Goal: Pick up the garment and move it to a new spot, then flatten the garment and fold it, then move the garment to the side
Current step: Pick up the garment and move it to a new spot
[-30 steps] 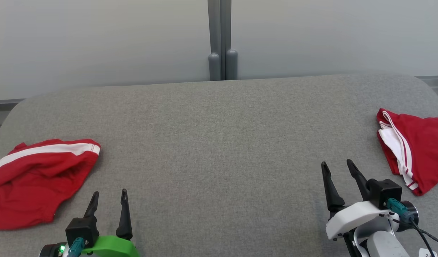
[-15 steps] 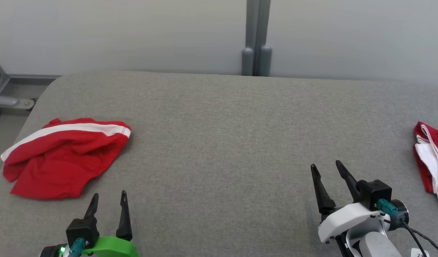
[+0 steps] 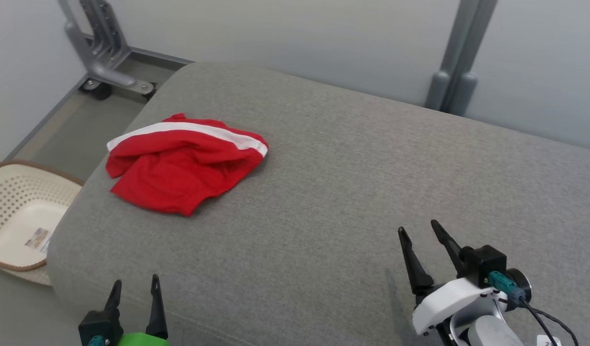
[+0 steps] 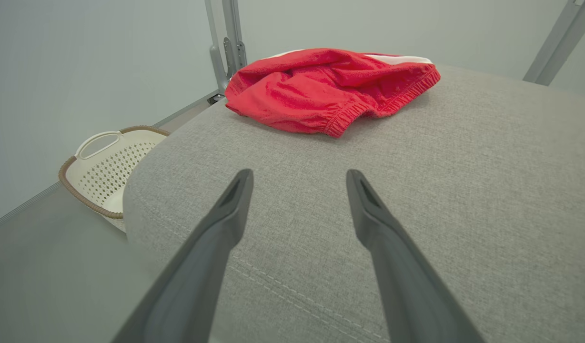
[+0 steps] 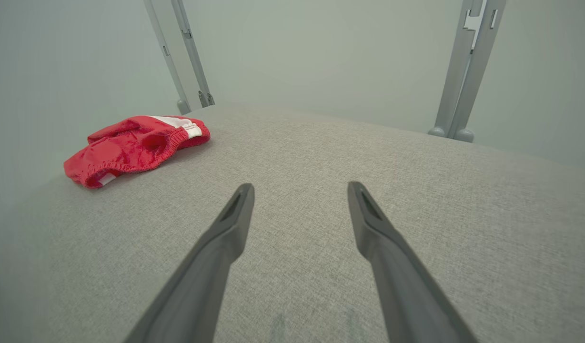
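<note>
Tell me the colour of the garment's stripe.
White stripe on the red garment; clearest in the head view.

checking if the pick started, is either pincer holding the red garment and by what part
Nothing is held. The left pincer and right pincer are both open and empty; the red garment lies apart from both.

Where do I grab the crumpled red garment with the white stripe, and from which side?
Grip the gathered elastic edge of the red garment on its near side, likely with the nearer, open left gripper. Approach low from the front: that edge stands rumpled above the grey fabric tabletop and faces it, while the white stripe lies flat at the far side.
</note>
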`<state>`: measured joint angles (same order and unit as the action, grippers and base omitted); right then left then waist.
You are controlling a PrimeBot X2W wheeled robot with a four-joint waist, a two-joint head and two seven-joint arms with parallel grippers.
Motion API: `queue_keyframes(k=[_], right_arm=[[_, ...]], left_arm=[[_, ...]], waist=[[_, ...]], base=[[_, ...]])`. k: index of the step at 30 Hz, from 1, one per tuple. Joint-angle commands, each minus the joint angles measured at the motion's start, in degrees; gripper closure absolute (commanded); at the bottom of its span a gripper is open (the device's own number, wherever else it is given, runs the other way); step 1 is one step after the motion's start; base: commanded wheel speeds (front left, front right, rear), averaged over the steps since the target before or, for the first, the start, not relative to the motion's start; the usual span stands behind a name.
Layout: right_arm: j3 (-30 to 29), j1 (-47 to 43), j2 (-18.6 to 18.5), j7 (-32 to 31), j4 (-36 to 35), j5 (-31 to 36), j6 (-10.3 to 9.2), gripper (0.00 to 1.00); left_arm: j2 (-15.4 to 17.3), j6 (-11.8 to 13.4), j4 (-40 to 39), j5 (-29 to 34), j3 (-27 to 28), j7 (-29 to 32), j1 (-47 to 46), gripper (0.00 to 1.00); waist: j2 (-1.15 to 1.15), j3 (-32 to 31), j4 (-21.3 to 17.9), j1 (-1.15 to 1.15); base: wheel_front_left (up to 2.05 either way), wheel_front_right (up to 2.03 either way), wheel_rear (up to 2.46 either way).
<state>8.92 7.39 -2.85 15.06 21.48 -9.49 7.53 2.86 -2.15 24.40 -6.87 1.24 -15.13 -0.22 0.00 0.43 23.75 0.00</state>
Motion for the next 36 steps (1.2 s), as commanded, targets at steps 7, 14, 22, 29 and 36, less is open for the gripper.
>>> queue_keyframes(k=[7, 14, 22, 29, 36], right_arm=[[2.8, 2.04, -0.22, 0.15, 1.12, -0.42, -0.09, 0.0], [1.41, 1.05, -0.23, 0.15, 1.28, 0.26, -0.09, 0.0], [0.56, 2.82, -0.92, 0.15, 0.3, 3.6, -0.09, 0.0], [-0.79, 6.36, -3.9, 0.15, -2.04, 5.33, -0.09, 0.0], [-1.62, 8.73, -4.71, 0.15, -4.09, 6.58, -0.09, 0.0]], left_arm=[[0.09, 0.94, -1.22, -2.17, 1.85, 0.03, 2.3, 0.0], [0.1, -1.77, 0.28, -4.38, 1.54, 0.03, 1.04, 0.0], [2.08, -4.69, 4.99, -6.34, 5.2, 0.03, -7.97, 0.0], [7.52, -5.34, 15.7, -9.21, 5.62, 0.02, -22.95, 0.0], [11.27, -5.36, 26.73, -14.79, 2.09, 0.43, -31.37, 0.0]], waist=[[0.0, 1.41, 6.79, 0.0], [0.0, 1.45, 6.25, 0.0], [0.0, 6.42, -0.36, 0.0], [0.0, 14.07, -6.72, 0.0], [0.0, 18.7, -12.06, 0.0]], base=[[0.0, 0.0, 0.0], [0.0, 0.0, 0.0], [0.0, 0.0, 0.0], [0.0, 0.0, 0.0], [0.0, 0.0, 0.0]])
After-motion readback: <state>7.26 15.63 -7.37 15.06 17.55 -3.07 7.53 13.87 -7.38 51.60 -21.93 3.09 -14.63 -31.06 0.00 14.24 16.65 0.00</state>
